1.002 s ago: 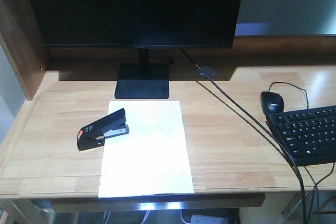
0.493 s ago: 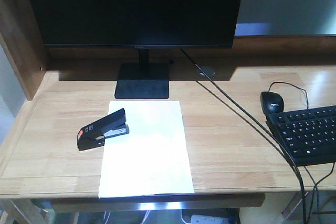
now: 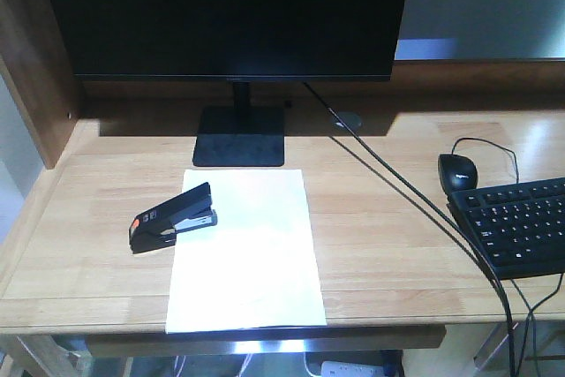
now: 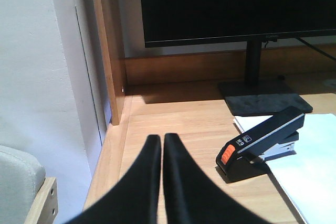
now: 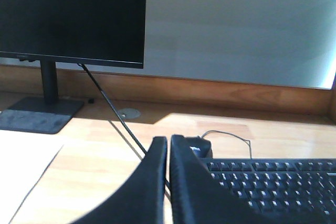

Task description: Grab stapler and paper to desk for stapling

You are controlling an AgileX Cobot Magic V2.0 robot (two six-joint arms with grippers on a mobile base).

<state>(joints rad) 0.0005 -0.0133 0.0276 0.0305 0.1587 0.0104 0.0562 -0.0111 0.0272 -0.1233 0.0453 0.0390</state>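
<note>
Nothing moved since the earlier frame. Stapler (image 3: 173, 216) sits on the tabletop (image 3: 388, 245), front end overlapping the left edge of the paper (image 3: 245, 249), in front of the monitor (image 3: 229, 15) stand. Left pincer (image 4: 161, 142) and right pincer (image 5: 168, 142) both clenched, empty, clear of both items.

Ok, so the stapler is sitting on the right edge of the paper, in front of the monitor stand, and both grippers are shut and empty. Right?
Not quite: the stapler sits on the left edge of the paper, not the right, as the front-facing view shows. The rest holds: it lies in front of the monitor stand, and the left gripper and right gripper are both shut and empty.
</note>
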